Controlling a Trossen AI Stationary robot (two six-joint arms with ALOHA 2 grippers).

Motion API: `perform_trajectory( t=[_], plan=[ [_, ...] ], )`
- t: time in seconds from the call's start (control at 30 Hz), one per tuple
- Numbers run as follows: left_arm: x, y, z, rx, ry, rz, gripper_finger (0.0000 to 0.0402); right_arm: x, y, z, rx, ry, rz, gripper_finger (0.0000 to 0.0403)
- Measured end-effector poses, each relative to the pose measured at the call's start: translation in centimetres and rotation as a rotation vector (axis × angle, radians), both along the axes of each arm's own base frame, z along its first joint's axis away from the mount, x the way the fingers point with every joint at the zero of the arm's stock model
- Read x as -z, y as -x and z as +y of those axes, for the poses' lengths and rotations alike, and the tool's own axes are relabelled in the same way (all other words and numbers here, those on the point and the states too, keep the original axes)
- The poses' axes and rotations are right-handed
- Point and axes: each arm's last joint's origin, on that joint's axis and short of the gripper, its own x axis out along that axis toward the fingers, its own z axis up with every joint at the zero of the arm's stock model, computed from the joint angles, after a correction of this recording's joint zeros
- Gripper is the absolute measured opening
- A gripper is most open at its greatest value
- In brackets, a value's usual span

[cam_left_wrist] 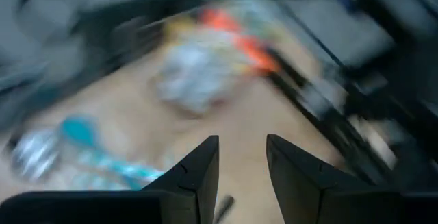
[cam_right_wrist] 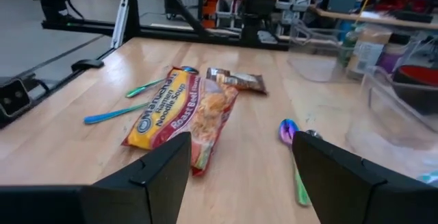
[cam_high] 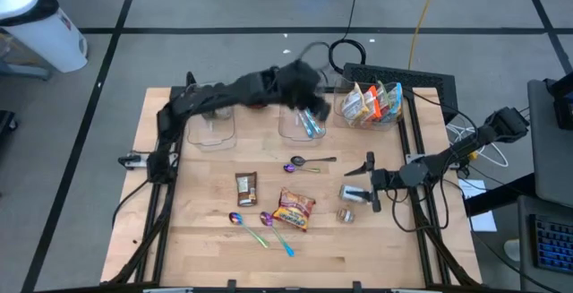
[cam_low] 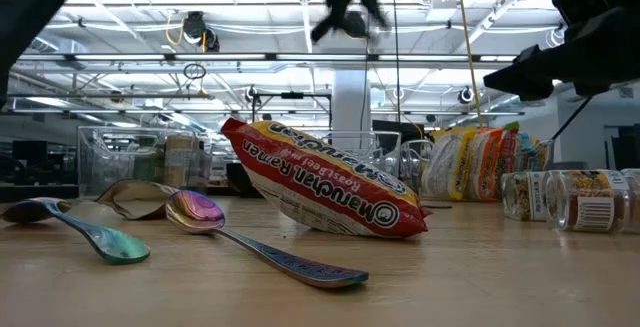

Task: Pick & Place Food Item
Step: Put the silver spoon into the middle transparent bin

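Progress: judging from the layout, sorting is partly done. Several food packets (cam_high: 374, 103) stand in a clear bin (cam_high: 398, 118) at the back of the table, and a blue utensil (cam_high: 311, 123) sits in the middle clear container (cam_high: 288, 128).
Left to do: a ramen packet (cam_high: 294, 208), a small brown snack pack (cam_high: 245, 187), two little jars (cam_high: 354, 193) and some loose spoons (cam_high: 309, 161) are out on the wooden table (cam_high: 206, 239).
Left gripper (cam_high: 313, 109): hangs over the middle container, blurred with motion. In its wrist view the fingers (cam_left_wrist: 198, 172) stand apart with a narrow gap and nothing between them.
Right gripper (cam_high: 369, 178): low over the table's right side, jaws wide apart, nothing between its fingers (cam_right_wrist: 161, 172).
Food item vs right gripper: the ramen packet lies straight ahead of the open jaws in the right wrist view, near but not touching, with the brown snack pack just beyond it. One jar lies just beside this gripper.
Food item vs left gripper: the ramen packet is well apart from it, toward the front edge.
Step in hand: my judgement is that the left arm is leaving the container and heading for the ramen packet while the right arm waits.
Next move: likely the left gripper comes down over the packet.
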Motion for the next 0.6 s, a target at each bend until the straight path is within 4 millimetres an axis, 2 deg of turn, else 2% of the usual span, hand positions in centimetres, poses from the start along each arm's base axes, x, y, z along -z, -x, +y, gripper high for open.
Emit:
perform_trajectory(
  t=[0.13, 0.3, 0.37, 0.47, 0.6],
  plan=[
    [-2.9, -0.2, -7.5, 0.236, -0.277, -0.049, 0.0129, -0.2, -0.1, -0.2, 0.008, 0.028, -0.023, 0.0247],
    [-4.2, -0.3, -16.6, 0.434, -0.523, -0.123, 0.0129, -0.4, -0.2, -0.3, 0.014, 0.026, -0.043, 0.0247],
    [-4.1, -0.1, -19.7, 0.498, -0.577, -0.134, 0.0129, -0.4, -0.2, -0.3, 0.015, 0.016, -0.043, 0.0247],
    [-3.3, 0.4, -23.1, 0.548, -0.628, -0.114, 0.0129, -0.5, -0.2, -0.3, 0.018, -0.013, -0.043, 0.0247],
    [-0.3, 0.6, -25.6, 0.535, -0.650, -0.047, 0.0129, -0.5, -0.2, -0.3, 0.022, -0.040, -0.041, 0.0247]
  ],
)
